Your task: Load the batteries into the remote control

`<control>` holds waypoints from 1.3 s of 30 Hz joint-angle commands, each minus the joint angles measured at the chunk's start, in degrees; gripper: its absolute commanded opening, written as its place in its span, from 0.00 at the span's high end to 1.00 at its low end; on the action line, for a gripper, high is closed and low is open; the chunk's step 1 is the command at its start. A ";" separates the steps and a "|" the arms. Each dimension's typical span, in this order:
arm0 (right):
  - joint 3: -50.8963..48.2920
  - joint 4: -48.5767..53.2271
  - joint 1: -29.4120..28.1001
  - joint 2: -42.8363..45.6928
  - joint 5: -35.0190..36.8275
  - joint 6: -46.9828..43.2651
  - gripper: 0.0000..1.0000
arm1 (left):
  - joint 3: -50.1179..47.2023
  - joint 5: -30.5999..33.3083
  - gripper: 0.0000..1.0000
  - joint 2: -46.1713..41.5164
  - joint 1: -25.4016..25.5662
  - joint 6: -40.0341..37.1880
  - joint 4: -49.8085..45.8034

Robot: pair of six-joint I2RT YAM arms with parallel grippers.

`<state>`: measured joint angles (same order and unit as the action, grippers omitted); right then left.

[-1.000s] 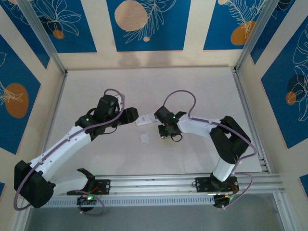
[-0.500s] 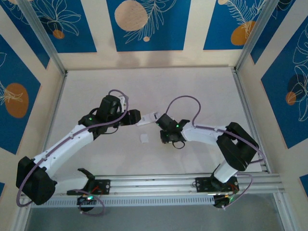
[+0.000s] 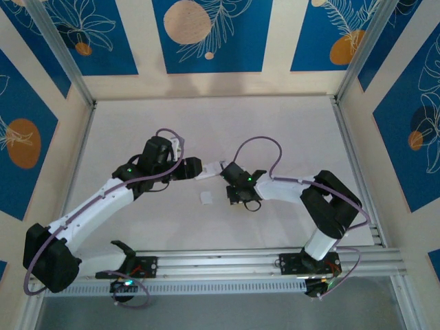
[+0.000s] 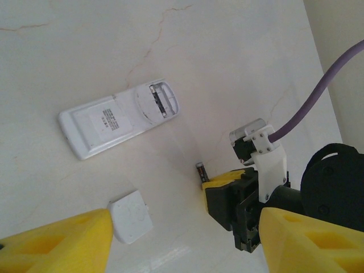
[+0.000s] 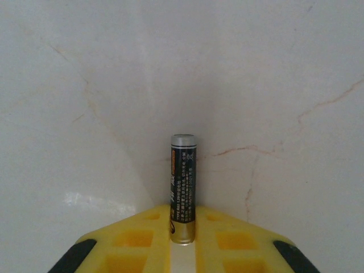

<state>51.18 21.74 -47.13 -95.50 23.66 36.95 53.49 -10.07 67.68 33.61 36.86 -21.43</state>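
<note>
From above, the remote control (image 3: 208, 170) lies between my left claw (image 3: 195, 168) and right claw (image 3: 225, 170). Left wrist: my left claw gapes empty, remote control ahead, back up. Right wrist: my right claw pinches a battery (image 5: 183, 170), cap poking forward.

Loose cover (image 4: 132, 215) beside remote control (image 4: 114, 122)

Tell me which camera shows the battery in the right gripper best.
Right wrist: the battery stands centred, label and metal cap clear, pinched between the right gripper's yellow fingers. Left wrist catches just its dark tip past those fingers. From the top camera it is too small to tell.
</note>
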 commanded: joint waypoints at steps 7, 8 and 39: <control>4.43 3.08 5.23 7.63 -7.74 -7.83 0.91 | 3.38 0.82 0.26 -0.69 -0.78 -14.42 -5.31; 6.40 4.85 6.88 7.16 -9.61 -9.60 0.91 | 3.99 1.43 0.26 -0.95 -0.82 -16.03 -6.35; 40.02 22.96 15.76 -22.66 -24.71 -15.77 0.91 | -7.88 -1.65 0.00 -17.53 -0.81 -16.30 -0.59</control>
<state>89.25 43.16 -31.16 -116.40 -0.82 19.77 46.11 -12.36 50.26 33.12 20.84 -22.72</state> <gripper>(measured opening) 0.088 0.994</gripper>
